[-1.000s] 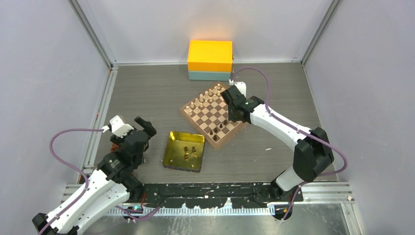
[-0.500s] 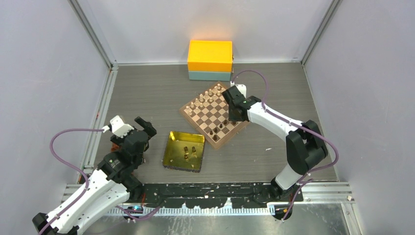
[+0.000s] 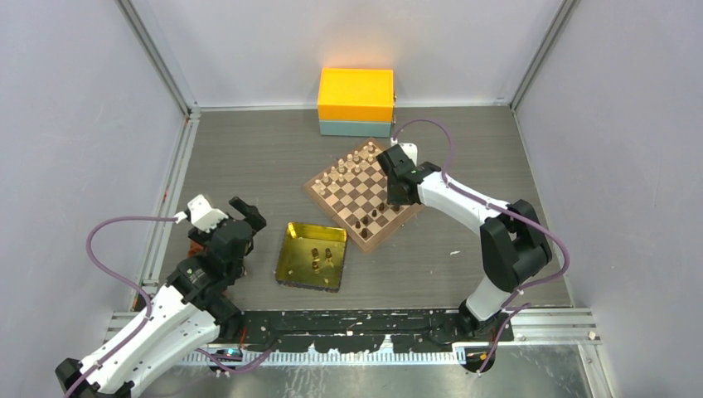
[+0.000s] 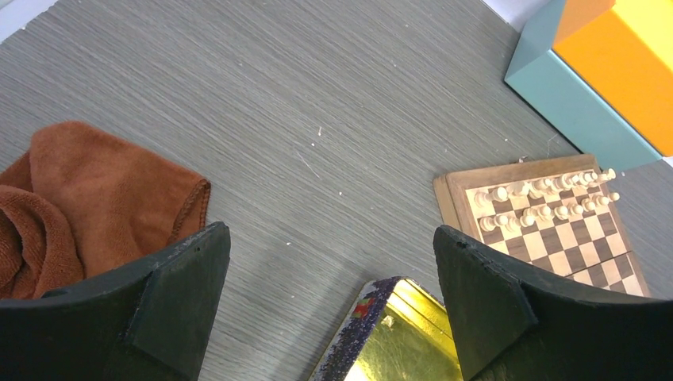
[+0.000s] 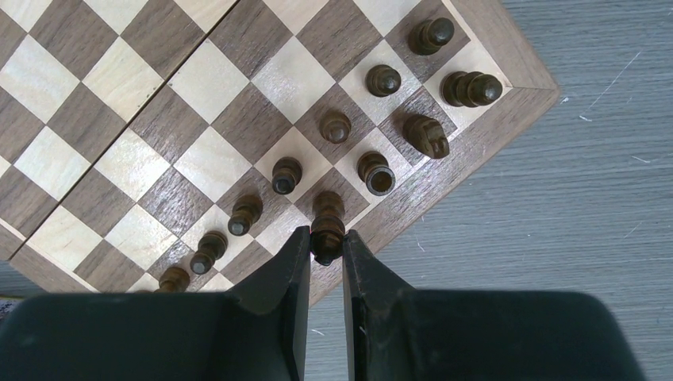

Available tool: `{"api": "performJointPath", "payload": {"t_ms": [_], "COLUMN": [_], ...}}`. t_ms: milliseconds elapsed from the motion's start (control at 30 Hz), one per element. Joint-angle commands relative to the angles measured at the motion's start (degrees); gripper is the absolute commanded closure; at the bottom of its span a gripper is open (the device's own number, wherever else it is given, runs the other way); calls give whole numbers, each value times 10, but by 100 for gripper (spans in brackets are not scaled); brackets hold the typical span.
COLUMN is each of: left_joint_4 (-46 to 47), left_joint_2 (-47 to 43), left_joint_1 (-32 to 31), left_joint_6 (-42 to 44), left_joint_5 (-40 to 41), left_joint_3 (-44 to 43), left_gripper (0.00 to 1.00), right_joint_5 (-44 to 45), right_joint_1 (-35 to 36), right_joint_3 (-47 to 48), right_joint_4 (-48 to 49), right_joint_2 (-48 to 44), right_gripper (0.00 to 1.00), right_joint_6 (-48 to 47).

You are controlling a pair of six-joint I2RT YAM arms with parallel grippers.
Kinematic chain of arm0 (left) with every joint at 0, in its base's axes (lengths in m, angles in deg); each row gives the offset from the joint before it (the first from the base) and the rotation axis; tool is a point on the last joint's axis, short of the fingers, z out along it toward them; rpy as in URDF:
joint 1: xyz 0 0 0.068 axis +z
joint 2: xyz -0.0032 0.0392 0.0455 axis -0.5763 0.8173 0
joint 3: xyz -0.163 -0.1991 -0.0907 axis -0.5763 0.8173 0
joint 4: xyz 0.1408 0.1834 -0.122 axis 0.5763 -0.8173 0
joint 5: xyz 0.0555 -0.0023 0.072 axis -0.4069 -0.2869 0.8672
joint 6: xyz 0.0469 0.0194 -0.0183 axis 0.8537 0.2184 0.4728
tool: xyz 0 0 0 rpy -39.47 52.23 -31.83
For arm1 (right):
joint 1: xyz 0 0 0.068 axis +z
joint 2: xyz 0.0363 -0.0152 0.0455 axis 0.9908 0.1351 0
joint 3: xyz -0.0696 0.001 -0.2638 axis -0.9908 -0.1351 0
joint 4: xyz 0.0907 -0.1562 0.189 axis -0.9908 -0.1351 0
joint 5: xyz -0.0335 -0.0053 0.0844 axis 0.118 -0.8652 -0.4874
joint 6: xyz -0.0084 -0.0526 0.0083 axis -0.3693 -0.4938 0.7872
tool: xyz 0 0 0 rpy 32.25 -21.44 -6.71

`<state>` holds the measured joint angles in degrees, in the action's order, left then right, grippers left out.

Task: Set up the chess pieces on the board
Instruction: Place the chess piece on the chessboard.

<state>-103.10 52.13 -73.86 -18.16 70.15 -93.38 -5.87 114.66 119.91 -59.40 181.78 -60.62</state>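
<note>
Right elbow [image 3: 514, 249] has tucked in, wrist barely shifting. Near, at eight o'clock, the left gripper [image 4: 329, 236] hangs open. Farther out, the right gripper [image 5: 326, 240] pinches a dark piece [image 5: 328, 213] over the board's [image 3: 348, 199] three o'clock edge row, release seemingly next.

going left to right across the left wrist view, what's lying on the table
brown cloth → gold tray → chessboard; the teal and orange box is left out, as it overlaps the chessboard's span
</note>
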Motion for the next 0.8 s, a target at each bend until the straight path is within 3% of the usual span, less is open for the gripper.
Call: {"api": "performJointPath", "payload": {"t_ms": [0, 767], "left_joint_4": [28, 25], "left_joint_2": [6, 7], "left_joint_1": [-2, -3], "left_joint_6": [7, 5], "left_joint_5": [17, 16], "left_joint_3": [-2, -3], "left_gripper": [0, 0], "right_joint_5": [3, -9], "right_joint_1": [-5, -8], "right_joint_3": [3, -4], "right_joint_4": [21, 26], "right_joint_2": [-1, 0], "right_gripper": [99, 93], "right_joint_6": [-1, -3]}}
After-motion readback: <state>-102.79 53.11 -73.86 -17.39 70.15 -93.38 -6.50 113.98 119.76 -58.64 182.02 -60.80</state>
